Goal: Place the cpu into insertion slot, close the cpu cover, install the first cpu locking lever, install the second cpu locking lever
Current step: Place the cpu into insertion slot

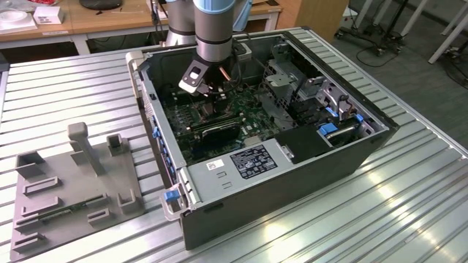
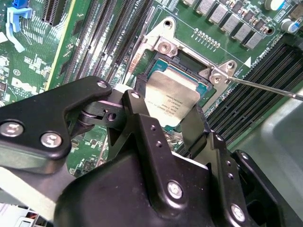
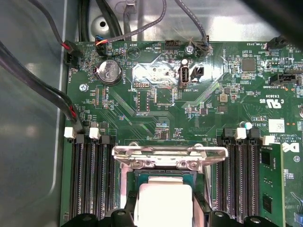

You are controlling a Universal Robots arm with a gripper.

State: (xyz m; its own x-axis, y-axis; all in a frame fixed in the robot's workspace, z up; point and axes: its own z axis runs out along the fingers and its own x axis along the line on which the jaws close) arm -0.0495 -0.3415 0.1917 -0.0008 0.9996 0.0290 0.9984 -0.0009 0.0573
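Closest in the second wrist view is the black gripper (image 2: 166, 108), its fingers (image 2: 138, 111) clamped on the small flat silver-tan cpu (image 2: 173, 94). It holds the chip tilted just over the dark-framed square insertion slot (image 2: 199, 85) in the green circuit board (image 2: 33, 56). In the first wrist view, the thin silver metal cpu cover (image 3: 170, 152) stands open beside the slot. In the exterior view, the gripper (image 1: 208, 90) reaches inside an open black computer case (image 1: 307, 175) on the ribbed metal counter (image 1: 73, 87).

Bright room light streaks glare across the ribbed table (image 1: 398, 183) in the exterior view, while the board (image 1: 212, 118) lies in the shade of the case (image 1: 292, 181). In the first wrist view the cpu (image 3: 163, 203) burns out to white and the cover (image 3: 170, 152) glints. In the second wrist view the cpu (image 2: 173, 97) carries a soft, even sheen.
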